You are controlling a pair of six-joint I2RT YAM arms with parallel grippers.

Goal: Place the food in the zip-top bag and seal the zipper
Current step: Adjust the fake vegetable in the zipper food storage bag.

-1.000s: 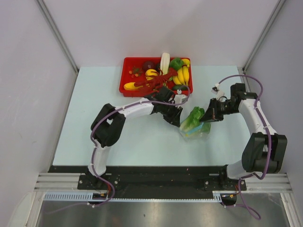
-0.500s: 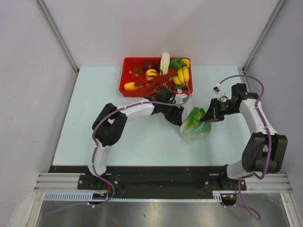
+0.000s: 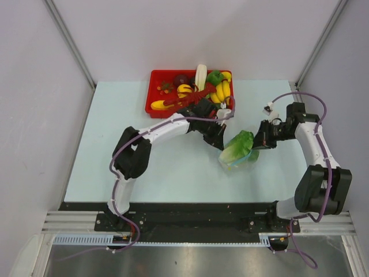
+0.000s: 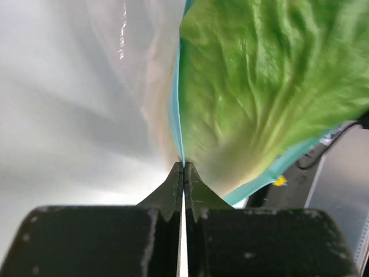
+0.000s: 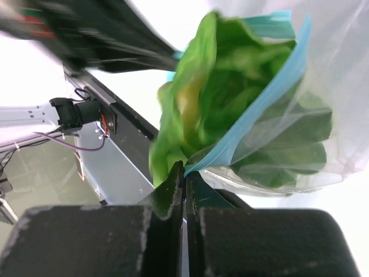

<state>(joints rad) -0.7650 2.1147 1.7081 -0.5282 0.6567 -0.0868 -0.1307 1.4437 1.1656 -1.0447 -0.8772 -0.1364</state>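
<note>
The clear zip-top bag [image 3: 241, 157] hangs between my two grippers at mid table, with the green-and-white cabbage [image 3: 236, 146] partly inside and its leafy top sticking out of the mouth. My left gripper [image 3: 221, 139] is shut on the blue zipper strip [image 4: 176, 115] at the bag's left mouth edge; the cabbage [image 4: 265, 81] fills the upper right of that view. My right gripper [image 3: 258, 143] is shut on the zipper strip [image 5: 253, 104] at the right mouth edge, with the cabbage [image 5: 225, 98] just beyond its fingers. More food, bananas [image 3: 221, 91], a yellow fruit [image 3: 184, 89] and dark purple pieces [image 3: 181, 79], lies in the tray.
The red tray [image 3: 154, 97] stands at the back middle of the pale blue table [image 3: 115, 150], just behind my left arm. A white elongated toy [image 3: 200, 75] leans over its far rim. Grey walls enclose the table on three sides.
My left gripper has shifted slightly right and back with the bag's mouth. The cabbage has tipped more level.
</note>
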